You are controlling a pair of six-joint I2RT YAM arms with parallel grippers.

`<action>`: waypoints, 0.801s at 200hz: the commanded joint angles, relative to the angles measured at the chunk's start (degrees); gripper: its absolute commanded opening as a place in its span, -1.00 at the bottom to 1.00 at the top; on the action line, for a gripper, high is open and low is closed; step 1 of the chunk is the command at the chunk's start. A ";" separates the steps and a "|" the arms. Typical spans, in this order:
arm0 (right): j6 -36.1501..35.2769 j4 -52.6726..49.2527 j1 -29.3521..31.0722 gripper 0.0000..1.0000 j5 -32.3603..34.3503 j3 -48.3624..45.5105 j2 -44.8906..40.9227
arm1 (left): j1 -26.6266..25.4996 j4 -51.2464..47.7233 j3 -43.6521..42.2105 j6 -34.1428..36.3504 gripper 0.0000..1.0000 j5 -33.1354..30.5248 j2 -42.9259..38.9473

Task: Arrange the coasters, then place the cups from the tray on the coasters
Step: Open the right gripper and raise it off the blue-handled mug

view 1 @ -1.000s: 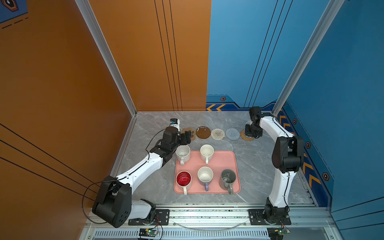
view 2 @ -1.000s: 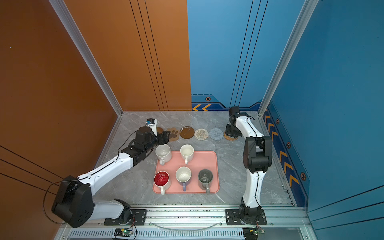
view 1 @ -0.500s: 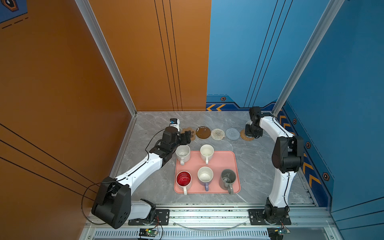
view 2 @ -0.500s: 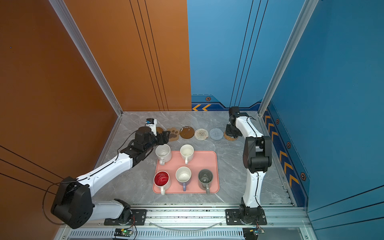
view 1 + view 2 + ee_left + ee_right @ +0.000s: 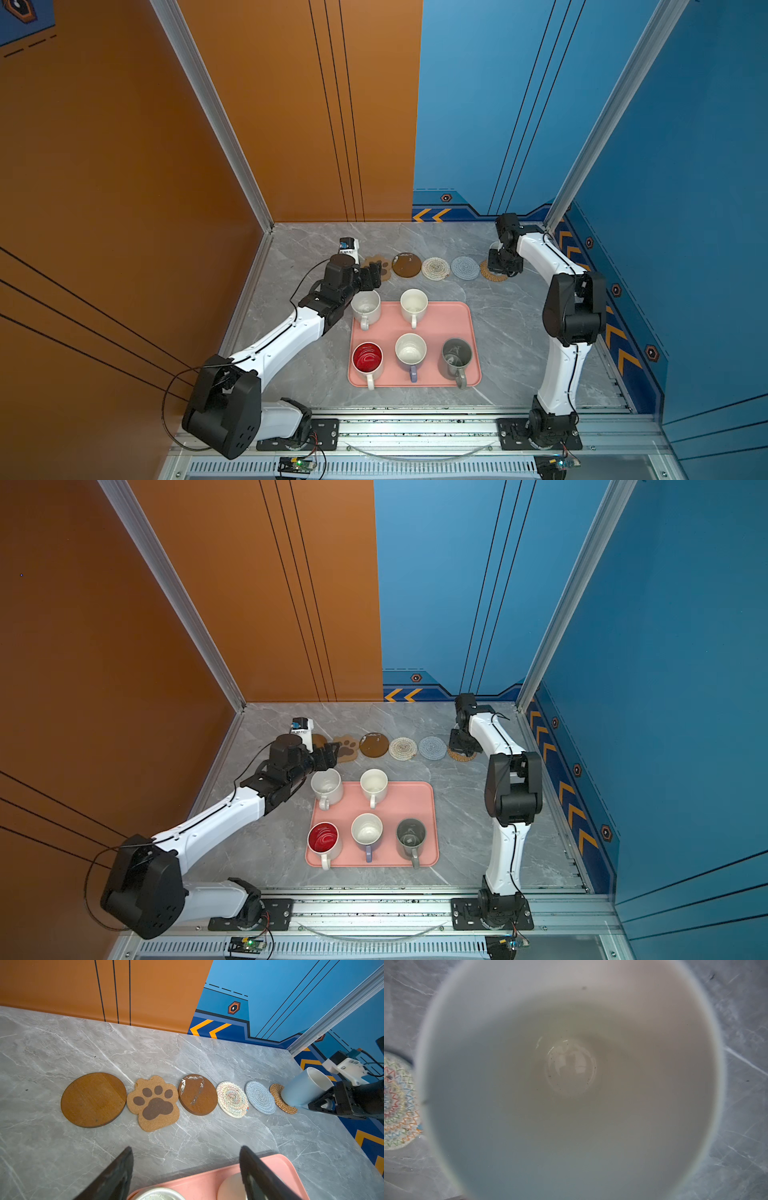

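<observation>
**6 coasters [image 5: 406, 264] in row, 5 mugs [image 5: 411, 349] on tray [image 5: 453, 316]**

The row lies just behind the tray. My right claw [image 5: 503, 268], beyond the tray's far right corner, is closed on the light blue mug [image 5: 303, 1088], which touches the rattan coaster [image 5: 279, 1103]. My left claw [image 5: 372, 276] hangs wide open at the tray's far left corner.

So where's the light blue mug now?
Left wrist view: light blue mug in the right gripper, over the rattan coaster at the row's right end.

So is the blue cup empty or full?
Empty: the right wrist view looks into the light blue cup, and its bare bottom shows.
</observation>
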 commanded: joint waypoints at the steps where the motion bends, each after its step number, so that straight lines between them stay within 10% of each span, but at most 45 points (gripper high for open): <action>1: -0.05 2.49 0.43 -0.99 2.61 -0.65 0.37 | 0.68 0.50 -0.67 0.15 0.62 0.58 -1.46; 160: -0.19 2.54 0.73 -0.28 3.75 -2.90 -1.02 | 0.73 0.49 -0.97 0.06 0.62 0.67 -2.35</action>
